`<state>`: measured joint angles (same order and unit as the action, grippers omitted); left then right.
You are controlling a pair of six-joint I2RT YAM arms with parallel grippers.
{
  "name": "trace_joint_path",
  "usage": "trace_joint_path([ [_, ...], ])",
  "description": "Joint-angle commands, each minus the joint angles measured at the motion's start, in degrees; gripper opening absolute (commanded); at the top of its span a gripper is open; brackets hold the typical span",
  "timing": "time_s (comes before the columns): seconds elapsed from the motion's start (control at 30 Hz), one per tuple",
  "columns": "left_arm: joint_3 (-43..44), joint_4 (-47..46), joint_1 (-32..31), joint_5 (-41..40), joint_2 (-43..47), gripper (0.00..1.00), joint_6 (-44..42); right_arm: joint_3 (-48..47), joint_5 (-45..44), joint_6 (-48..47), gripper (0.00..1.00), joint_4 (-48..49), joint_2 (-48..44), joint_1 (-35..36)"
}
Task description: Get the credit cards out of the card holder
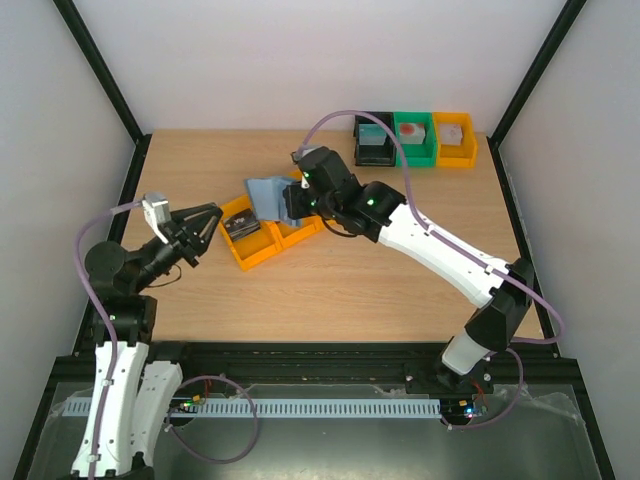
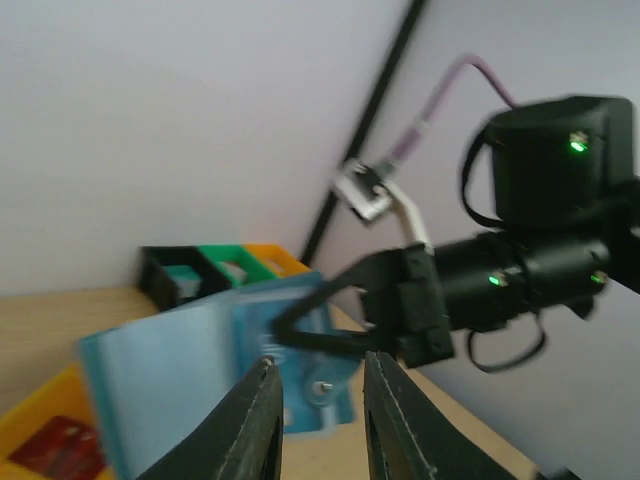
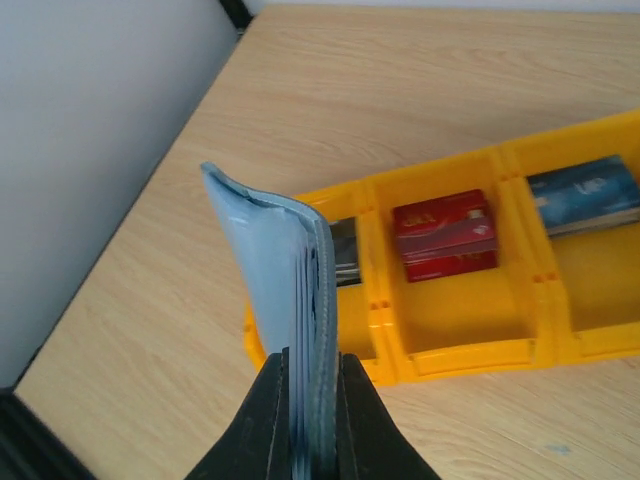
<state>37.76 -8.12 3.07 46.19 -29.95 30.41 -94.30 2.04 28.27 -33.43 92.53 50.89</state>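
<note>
The right gripper (image 3: 312, 372) is pressed together on the lower edge of the pale blue card holder (image 3: 268, 265), pinching it so that it stands upright and edge-on over the near end of a yellow tray (image 3: 470, 352) on the worktop (image 1: 350, 290). Thin layers show along the holder's open edge, but it is not clear whether any of them are cards. The credit cards that can be seen lie in the tray's compartments: red cards (image 3: 445, 235) in the middle one, blue cards (image 3: 585, 195) in the next, and a dark card (image 3: 346, 255) half hidden behind the holder in the compartment beneath it. The left gripper (image 1: 208, 235) hangs just beside the tray's other side with its fingers spread and nothing between them, pointing toward the holder. Three small bins (image 1: 415, 140), black, green and yellow, sit in a row at the back of the worktop.
</note>
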Motion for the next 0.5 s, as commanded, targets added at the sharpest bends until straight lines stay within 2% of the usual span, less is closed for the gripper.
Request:
trace_joint_path([
  [0.0,-1.0,-6.2,-3.9,6.5,-1.8,0.25,2.8,-4.4,4.1,-1.9,0.02,4.8,1.2,2.1],
  [0.13,-1.5,-8.1,-6.8,5.2,-4.6,0.27,4.8,-7.5,9.7,-3.9,0.02,6.0,3.3,3.2],
  [0.47,-3.5,-3.8,-7.5,2.8,-4.2,0.32,1.1,-1.9,29.1,-3.9,0.02,20.2,-0.2,3.2],
])
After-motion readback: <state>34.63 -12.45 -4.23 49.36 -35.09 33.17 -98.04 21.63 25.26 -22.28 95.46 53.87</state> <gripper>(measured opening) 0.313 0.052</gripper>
